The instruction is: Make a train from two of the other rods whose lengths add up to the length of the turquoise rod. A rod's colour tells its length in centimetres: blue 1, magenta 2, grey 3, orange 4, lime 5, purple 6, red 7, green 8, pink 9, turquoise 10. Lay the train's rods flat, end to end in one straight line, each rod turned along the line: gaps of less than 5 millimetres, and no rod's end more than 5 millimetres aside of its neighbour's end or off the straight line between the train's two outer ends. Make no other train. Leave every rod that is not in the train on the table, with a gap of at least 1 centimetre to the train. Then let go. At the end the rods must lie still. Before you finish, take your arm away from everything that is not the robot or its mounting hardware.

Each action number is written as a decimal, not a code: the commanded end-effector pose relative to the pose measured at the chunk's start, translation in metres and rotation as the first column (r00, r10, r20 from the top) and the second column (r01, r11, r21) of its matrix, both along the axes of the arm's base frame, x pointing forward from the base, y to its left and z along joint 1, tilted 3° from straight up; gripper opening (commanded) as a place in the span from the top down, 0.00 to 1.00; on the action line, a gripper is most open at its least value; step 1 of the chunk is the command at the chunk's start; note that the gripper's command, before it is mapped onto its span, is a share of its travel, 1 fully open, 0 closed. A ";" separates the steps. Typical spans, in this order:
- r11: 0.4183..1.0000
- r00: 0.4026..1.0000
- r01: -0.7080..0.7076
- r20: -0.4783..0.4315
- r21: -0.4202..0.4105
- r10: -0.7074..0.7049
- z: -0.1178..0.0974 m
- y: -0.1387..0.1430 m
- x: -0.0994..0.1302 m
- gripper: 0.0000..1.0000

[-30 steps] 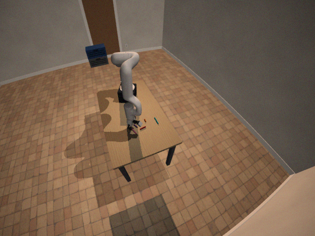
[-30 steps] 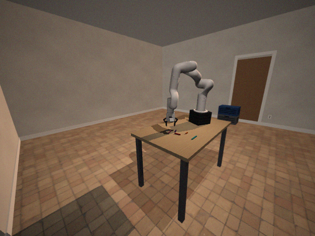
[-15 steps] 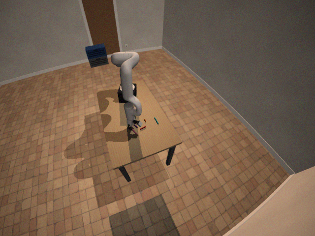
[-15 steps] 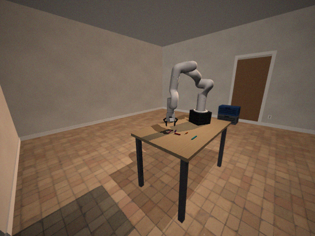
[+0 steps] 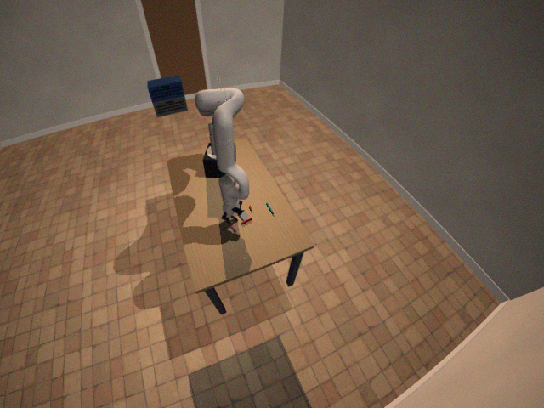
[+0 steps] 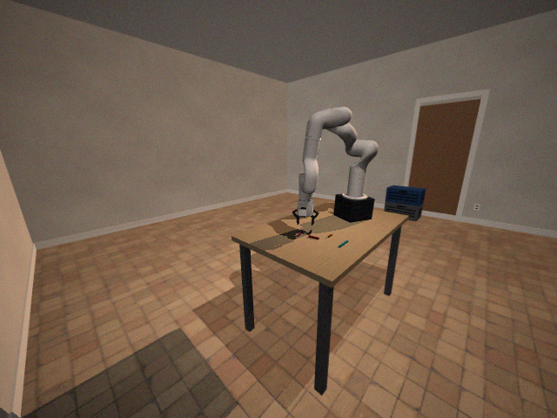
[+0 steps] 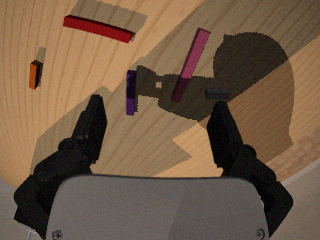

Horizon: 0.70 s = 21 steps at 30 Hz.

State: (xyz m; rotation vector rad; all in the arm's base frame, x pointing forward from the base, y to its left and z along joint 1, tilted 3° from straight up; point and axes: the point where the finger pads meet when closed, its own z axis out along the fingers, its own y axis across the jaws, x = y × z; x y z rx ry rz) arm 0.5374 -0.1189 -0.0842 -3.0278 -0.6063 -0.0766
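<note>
My gripper (image 7: 158, 110) is open and empty, hovering a little above the table. In the wrist view a purple rod (image 7: 131, 92) lies just ahead of the left finger. A long pink rod (image 7: 191, 64) lies slanted ahead of the right finger, partly in the arm's shadow. A short grey rod (image 7: 216, 94) lies in the shadow beside the pink rod's near end. A red rod (image 7: 99, 28) lies farther off and an orange rod (image 7: 35, 74) at the far left. The turquoise rod (image 5: 269, 208) lies apart on the table, out of the wrist view. The gripper also shows in the top view (image 5: 229, 216).
The arm's black base (image 6: 353, 207) stands at the table's far end. The table edge runs close behind the gripper in the wrist view. A blue crate (image 6: 404, 201) sits on the floor by the door.
</note>
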 end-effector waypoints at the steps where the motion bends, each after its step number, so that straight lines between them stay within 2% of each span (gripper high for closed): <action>1: 0.986 0.986 0.165 -0.017 -0.007 -0.166 0.001 0.016 0.002 0.00; 6: 0.954 0.954 0.300 -0.024 -0.005 -0.300 0.002 0.030 0.003 0.00; 8: 0.954 0.954 0.300 -0.024 -0.005 -0.300 0.002 0.030 0.003 0.00; 10: 0.918 0.918 0.396 -0.030 -0.004 -0.396 0.002 0.041 0.003 0.00; 13: 0.890 0.890 0.456 -0.034 -0.003 -0.456 0.003 0.047 0.003 0.00; 21: 0.884 0.884 0.467 -0.035 -0.003 -0.467 0.003 0.048 0.003 0.00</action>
